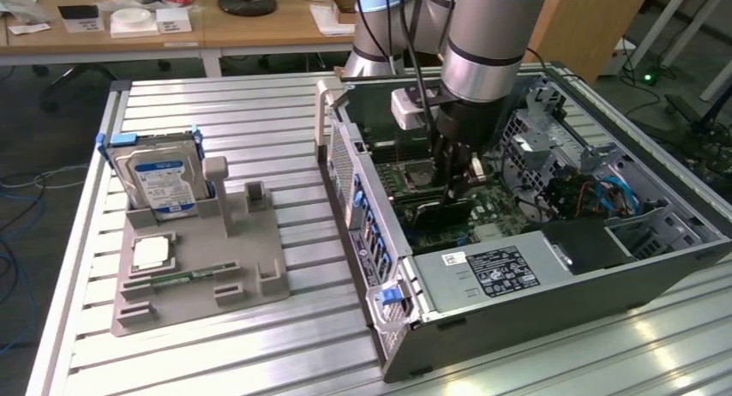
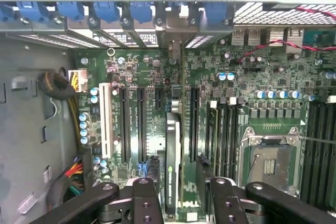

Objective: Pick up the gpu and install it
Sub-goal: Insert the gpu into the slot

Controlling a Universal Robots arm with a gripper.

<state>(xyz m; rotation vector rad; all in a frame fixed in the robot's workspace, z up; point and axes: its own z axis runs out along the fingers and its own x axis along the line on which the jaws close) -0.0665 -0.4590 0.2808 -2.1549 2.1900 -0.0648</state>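
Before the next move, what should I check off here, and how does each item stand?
1. The gpu sits between the fingers of the pincer: ok.
2. The gpu stands edge-on, in line with the slots of the motherboard: ok.
3. The gpu is fully seated in a slot: cannot tell.
4. The pincer is down inside the open computer case: ok.
5. The hard drive stands upright in the grey holder, outside the case: ok.

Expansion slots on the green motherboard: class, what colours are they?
Black slots, one white; wrist view.
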